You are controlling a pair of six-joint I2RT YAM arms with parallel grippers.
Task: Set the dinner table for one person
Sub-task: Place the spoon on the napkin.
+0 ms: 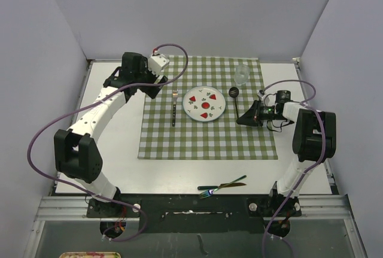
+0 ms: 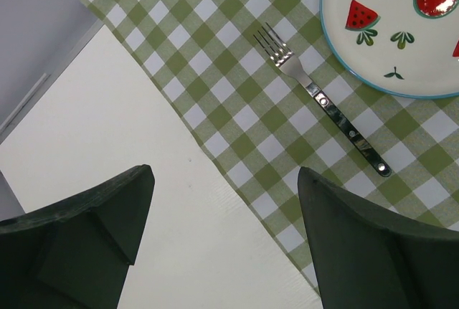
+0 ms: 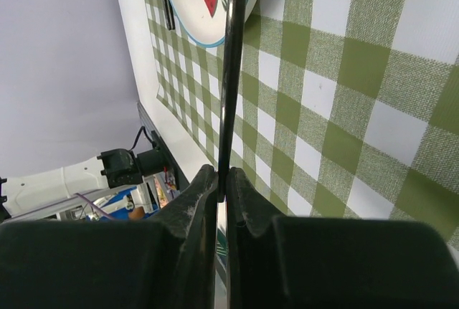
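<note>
Right pincer (image 3: 221,180) pinches the black spoon (image 3: 233,72) just beside the plate (image 1: 190,105) — left pincer (image 2: 224,180) gapes wide over the dinner table (image 2: 107,144).

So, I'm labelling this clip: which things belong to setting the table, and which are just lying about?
In the job: large white tabletop; green-and-white checked cloth; round white plate with red fruit pattern; black-handled metal fork; slim black spoon, clamped in the right end effector; clear glass.
Lying about: dark slim utensil and iridescent fork at the table's near edge.

Plate (image 1: 204,103), glass (image 1: 242,74) near right end effector (image 1: 240,119)
</note>
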